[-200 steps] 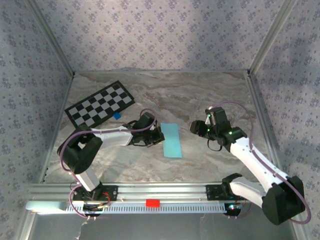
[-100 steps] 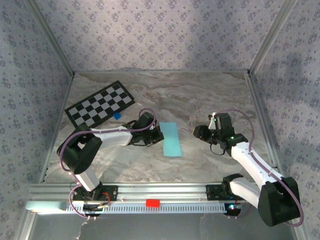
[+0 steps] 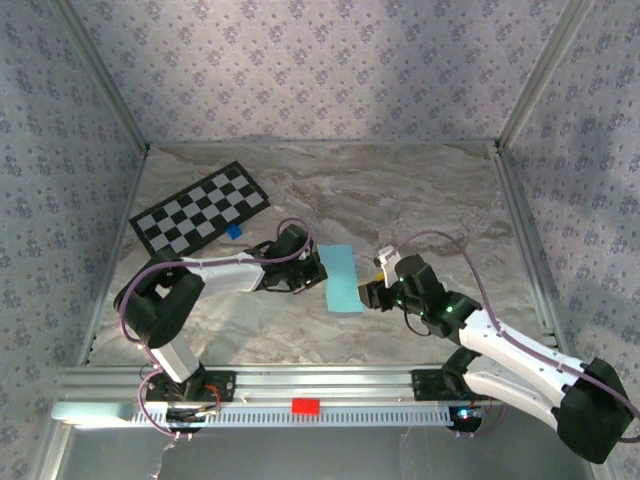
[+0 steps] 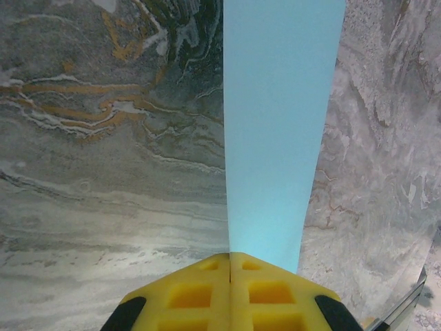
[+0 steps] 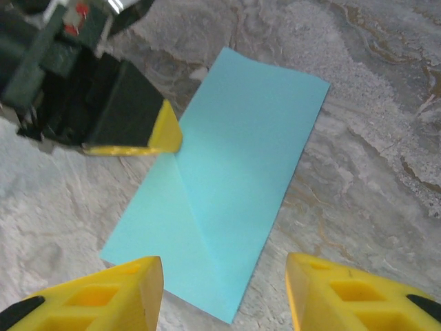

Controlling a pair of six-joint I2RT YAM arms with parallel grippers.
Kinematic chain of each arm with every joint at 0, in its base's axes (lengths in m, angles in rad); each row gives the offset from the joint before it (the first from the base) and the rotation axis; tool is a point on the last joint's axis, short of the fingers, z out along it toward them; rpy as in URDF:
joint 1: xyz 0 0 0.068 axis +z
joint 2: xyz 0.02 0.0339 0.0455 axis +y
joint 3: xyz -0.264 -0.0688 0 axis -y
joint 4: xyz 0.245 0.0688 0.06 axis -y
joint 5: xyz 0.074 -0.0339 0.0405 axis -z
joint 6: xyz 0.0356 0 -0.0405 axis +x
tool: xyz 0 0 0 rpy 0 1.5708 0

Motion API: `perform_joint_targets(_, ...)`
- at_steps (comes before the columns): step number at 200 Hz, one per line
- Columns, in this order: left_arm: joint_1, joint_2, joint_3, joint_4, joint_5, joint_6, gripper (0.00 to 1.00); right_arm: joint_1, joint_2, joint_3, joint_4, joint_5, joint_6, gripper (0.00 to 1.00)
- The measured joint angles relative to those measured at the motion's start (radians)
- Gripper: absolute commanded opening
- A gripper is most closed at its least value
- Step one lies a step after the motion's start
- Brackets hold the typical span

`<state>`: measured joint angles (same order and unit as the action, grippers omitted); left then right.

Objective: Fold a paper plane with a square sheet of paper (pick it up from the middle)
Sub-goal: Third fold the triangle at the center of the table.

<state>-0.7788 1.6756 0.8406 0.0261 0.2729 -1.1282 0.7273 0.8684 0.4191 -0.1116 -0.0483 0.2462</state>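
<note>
- sheet of paper (image 3: pixel 342 279): light sky-blue, lying flat on the marble table (image 3: pixel 420 190) about mid-table. It reads as a long rectangle rather than a square, long axis running near-to-far with a slight tilt.
- Right wrist view: the sheet of paper (image 5: pixel 227 186) has one diagonal crease. It starts on the left long edge and runs toward the near short edge. The rest of the surface is smooth and the corners are down.
- Left wrist view: the sheet of paper (image 4: pixel 282 124) runs straight away from the fingertips as a narrow strip. Its left edge lines up with the seam between the two yellow pads.
- left gripper (image 3: pixel 322 275): jaws fully closed, pads pressed together with no gap. The tip sits on the sheet's left long edge, right where the crease starts (image 5: pixel 164 134). I can't tell whether any paper is pinched between the pads or the tip is only resting on it (image 4: pixel 230 265).
- right gripper (image 3: pixel 375 293): jaws apart, about half spread, holding nothing. It is at the sheet's near right corner. In its own camera the yellow fingers (image 5: pixel 131 283) straddle the near end of the sheet, with bare paper and table between them (image 5: pixel 224 296).
- The two grippers face each other across the sheet, left one touching it. Contact for the right one is unclear.
- checkerboard card (image 3: pixel 200 208): black and white, flat, far left, well apart from the sheet.
- small blue block (image 3: pixel 234 231): just beside the card's near right edge, between the card and the left arm.
- red tag (image 3: pixel 305 405): on the rail at the near edge, between the arm bases.
</note>
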Motion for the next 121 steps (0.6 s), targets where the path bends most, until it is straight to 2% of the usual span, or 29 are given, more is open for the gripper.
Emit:
perform_joint_targets(69, 0.0, 0.0, 0.0, 0.0, 0.0, -0.008, 0.01, 0.105, 0.032, -0.024, 0.058, 0.059, -0.2, 0.52)
perform_joint_targets(121, 0.0, -0.014, 0.0, 0.0, -0.011, -0.011, 0.02, 0.193, 0.074, -0.024, 0.092, 0.143, -0.261, 0.53)
